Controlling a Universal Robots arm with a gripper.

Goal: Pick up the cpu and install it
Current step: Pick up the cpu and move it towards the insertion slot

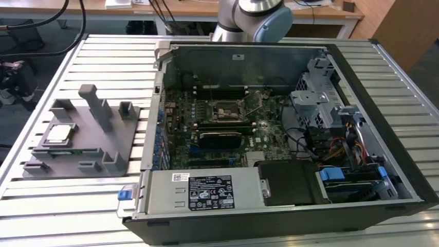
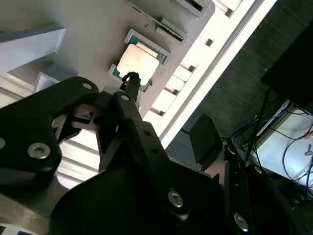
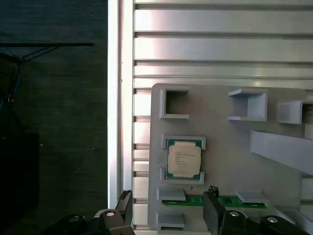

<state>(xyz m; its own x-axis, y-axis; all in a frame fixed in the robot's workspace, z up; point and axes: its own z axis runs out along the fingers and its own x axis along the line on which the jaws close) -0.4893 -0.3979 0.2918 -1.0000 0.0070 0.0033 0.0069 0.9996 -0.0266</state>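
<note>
The cpu (image 1: 57, 135), a small square chip with a silver-grey top, lies flat in a pocket of the grey fixture (image 1: 103, 139) at the exterior view's left. Both wrist views look down on the cpu (image 3: 183, 159) (image 2: 138, 61) in its raised frame. My gripper (image 3: 168, 198) hangs above the fixture (image 3: 225, 147), open and holding nothing. Its two black fingertips (image 3: 124, 199) stand wide apart, just off one edge of the chip and clear of it. In the second wrist view one fingertip (image 2: 129, 78) points at the chip's edge. The motherboard's socket (image 1: 226, 110) sits inside the open computer case.
The open computer case (image 1: 384, 170) fills the exterior view's right, with a drive cage, cables and a power supply (image 1: 199, 191) inside. The fixture carries upright posts (image 1: 92, 100) and a green board strip (image 3: 195, 201). All rest on a ribbed metal table (image 3: 220, 44), whose edge runs beside the fixture.
</note>
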